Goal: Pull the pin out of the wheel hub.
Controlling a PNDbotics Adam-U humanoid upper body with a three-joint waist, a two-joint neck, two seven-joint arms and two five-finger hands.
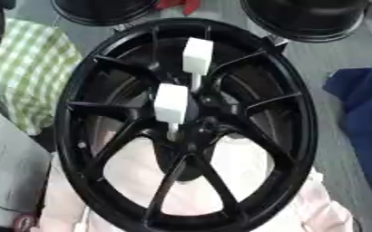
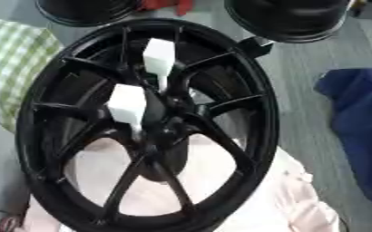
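A black multi-spoke wheel hub (image 1: 300, 113) fills the middle of both views, lying on a pale pink cloth (image 1: 316, 204). Two white block-headed pins stand in its centre. The nearer pin (image 1: 171, 105) sits just left of the hub's middle, its thin shaft going down into the hub. The farther pin (image 1: 196, 56) stands higher up, its shaft reaching down toward the centre. Part of one of my hands shows at the upper left edge of the left view.
A green checked cloth (image 1: 26, 68) lies at the left, a dark blue cloth (image 1: 364, 118) at the right. Two more black wheels (image 1: 308, 18) sit at the far edge. A grey surface (image 1: 7, 167) is at the lower left.
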